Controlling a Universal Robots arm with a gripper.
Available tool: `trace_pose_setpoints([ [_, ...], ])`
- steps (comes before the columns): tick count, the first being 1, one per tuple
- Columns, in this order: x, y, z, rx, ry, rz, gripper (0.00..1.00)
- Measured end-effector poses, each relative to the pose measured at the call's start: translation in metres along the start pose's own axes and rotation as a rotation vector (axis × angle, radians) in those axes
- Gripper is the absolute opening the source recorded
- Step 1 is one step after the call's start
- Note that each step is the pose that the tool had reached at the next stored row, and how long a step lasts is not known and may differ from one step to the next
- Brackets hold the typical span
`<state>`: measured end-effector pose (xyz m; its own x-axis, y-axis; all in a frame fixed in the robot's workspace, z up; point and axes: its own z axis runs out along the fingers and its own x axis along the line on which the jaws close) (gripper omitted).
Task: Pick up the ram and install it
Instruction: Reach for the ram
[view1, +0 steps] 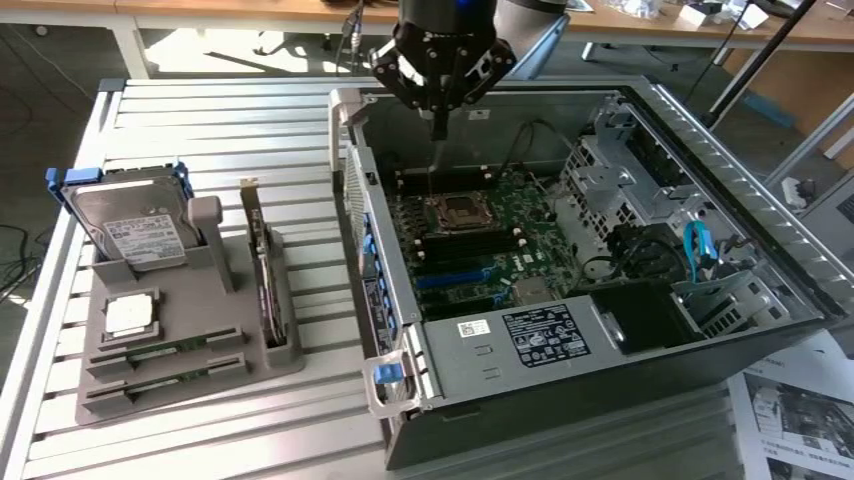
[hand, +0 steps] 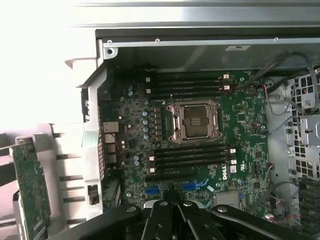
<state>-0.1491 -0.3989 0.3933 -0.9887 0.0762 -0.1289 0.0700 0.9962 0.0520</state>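
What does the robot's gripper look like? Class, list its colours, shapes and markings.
The gripper is black: angular linked bars joined by pale round pivot pins, narrowing to a slim tip. A blue patch shows on the dark body above it.

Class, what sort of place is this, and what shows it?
Probably a robotics lab for computer assembly: an open computer case, a grey parts holder beside it, a robot gripper above.
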Motion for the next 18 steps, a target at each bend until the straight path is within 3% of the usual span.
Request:
trace_pose_setpoints([
  [5,0.015,-0.0011,-0.0020,-0.0001,-0.0001,0.000,0.11],
  [8,0.030,-0.0021,-0.0041,0.0000,0.0000,0.000,0.11],
  [18,0.059,-0.0042,-0.0079,0.0000,-0.0001,0.000,0.11],
])
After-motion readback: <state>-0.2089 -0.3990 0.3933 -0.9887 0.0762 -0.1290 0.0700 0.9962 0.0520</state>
